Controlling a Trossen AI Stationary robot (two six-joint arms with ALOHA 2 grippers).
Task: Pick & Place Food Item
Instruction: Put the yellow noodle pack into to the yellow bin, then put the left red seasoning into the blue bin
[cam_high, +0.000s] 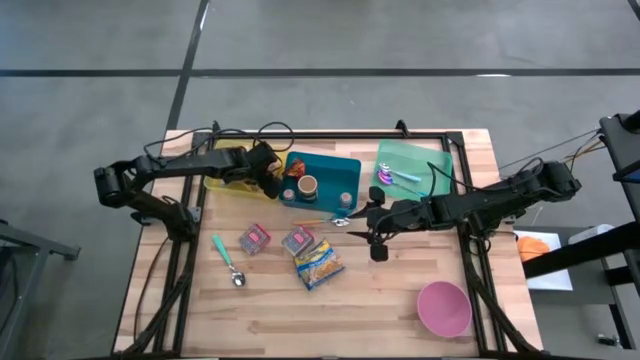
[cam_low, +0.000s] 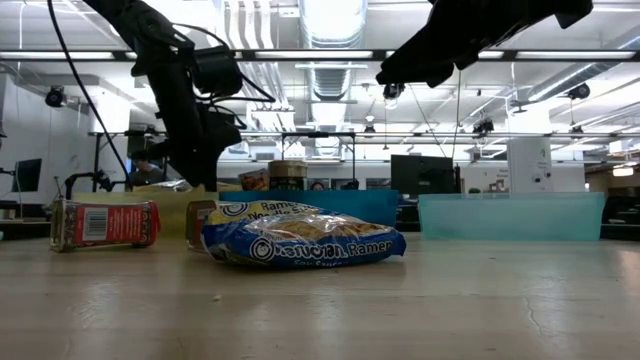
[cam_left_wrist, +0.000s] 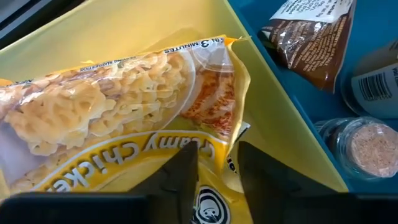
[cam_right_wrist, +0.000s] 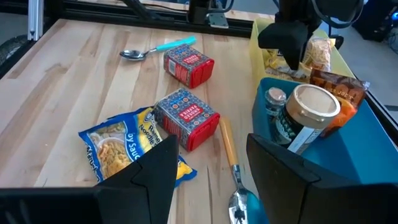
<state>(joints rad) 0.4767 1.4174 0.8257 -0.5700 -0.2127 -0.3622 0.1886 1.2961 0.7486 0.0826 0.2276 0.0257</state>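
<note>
The left gripper (cam_left_wrist: 214, 180) hangs over the yellow bin (cam_high: 225, 180), its fingers (cam_left_wrist: 177, 177) slightly parted astride the edge of a yellow noodle packet (cam_left_wrist: 124, 130) lying in that bin; whether they pinch it cannot be told. At the bin's 3 o'clock sits the blue bin (cam_high: 345, 172) holding a jar (cam_right_wrist: 306, 118) and a brown pouch (cam_left_wrist: 308, 37). The right gripper (cam_right_wrist: 208, 168), half open and empty, hovers above the worktop (cam_high: 380, 300) near an orange-handled spoon (cam_right_wrist: 231, 171), two red boxes (cam_right_wrist: 186, 118) and a blue noodle packet (cam_high: 319, 263).
</note>
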